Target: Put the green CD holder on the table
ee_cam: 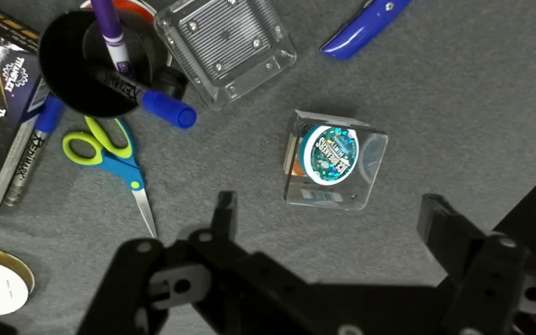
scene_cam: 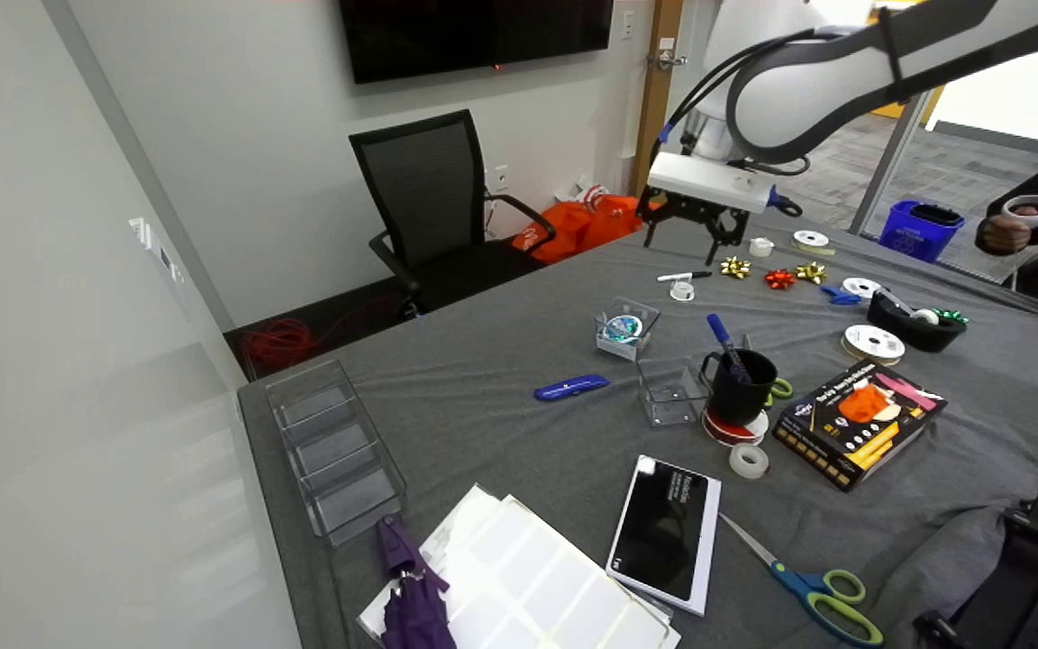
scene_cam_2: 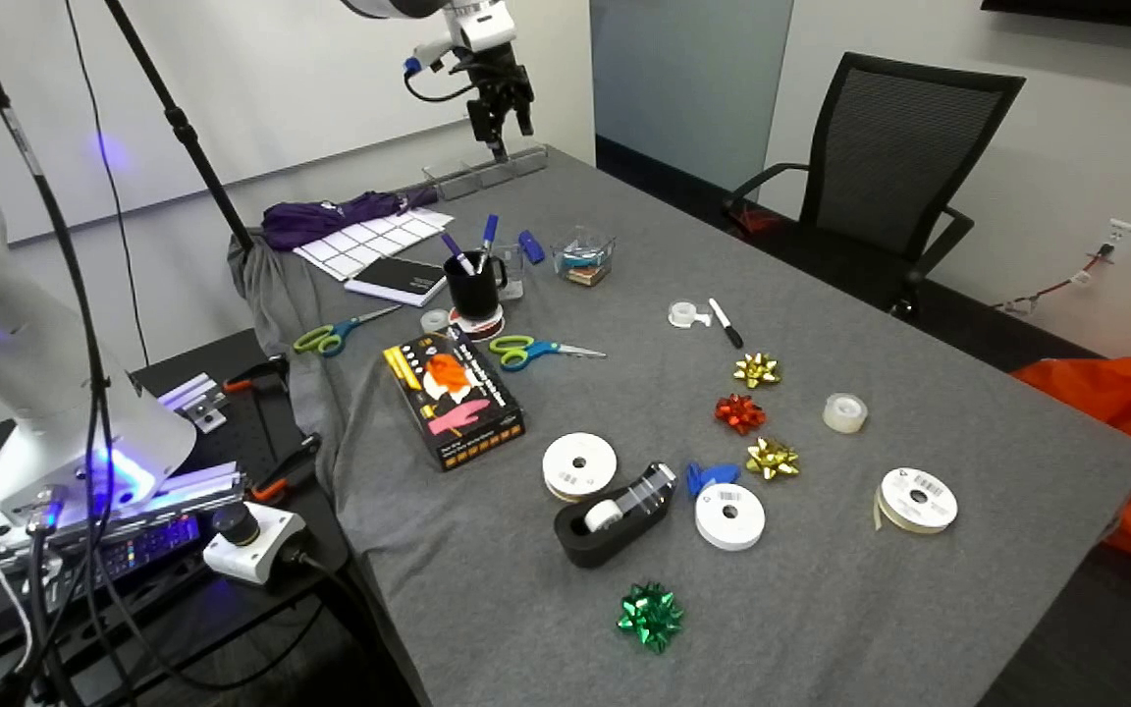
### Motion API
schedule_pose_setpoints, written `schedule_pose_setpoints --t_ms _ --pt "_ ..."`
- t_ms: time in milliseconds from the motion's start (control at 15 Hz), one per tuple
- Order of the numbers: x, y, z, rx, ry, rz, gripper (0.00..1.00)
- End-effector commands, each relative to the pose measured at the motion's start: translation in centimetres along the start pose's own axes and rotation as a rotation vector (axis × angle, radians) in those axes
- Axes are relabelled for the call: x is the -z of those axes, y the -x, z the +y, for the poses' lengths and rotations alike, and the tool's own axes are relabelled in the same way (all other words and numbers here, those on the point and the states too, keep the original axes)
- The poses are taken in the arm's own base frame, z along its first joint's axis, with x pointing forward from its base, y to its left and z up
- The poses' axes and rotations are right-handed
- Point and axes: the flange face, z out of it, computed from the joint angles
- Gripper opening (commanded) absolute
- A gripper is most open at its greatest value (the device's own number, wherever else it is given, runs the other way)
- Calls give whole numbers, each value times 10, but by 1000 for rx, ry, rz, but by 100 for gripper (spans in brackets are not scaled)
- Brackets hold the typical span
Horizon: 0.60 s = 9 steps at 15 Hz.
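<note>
The green CD holder appears as a round teal tin with a white rim [ee_cam: 333, 153], lettered Ice Breakers Mints. It sits inside a small clear plastic box [ee_cam: 321, 197] on the dark grey cloth-covered table [scene_cam: 483, 424]. The tin also shows in both exterior views [scene_cam: 623, 329] [scene_cam_2: 580, 260]. My gripper [ee_cam: 331, 204] is open with nothing between its fingers. In the wrist view the box lies just beyond the fingertips, roughly centred between them. In both exterior views the gripper [scene_cam: 679, 252] [scene_cam_2: 514, 143] hangs well above the table, apart from everything.
A black cup with markers [ee_cam: 70, 60], a second clear box [ee_cam: 226, 46], a blue knife [ee_cam: 365, 30] and green-handled scissors [ee_cam: 119, 163] surround the box. A glove carton [scene_cam_2: 453, 393], tape dispenser [scene_cam_2: 615, 516], ribbon spools, bows and a divided clear tray [scene_cam: 334, 451] lie farther off.
</note>
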Motion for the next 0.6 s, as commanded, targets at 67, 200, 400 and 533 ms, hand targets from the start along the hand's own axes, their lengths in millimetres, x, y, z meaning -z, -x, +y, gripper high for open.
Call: schedule_pose_setpoints --t_ms 67,200,400,533 --pt "-54 -21 -21 -88 50 21 100" --pt "-78 -24 -28 -116 62 17 100" --pt "-109 -23 -37 -136 66 6 100" --pt "-126 -23 -41 -145 74 13 100"
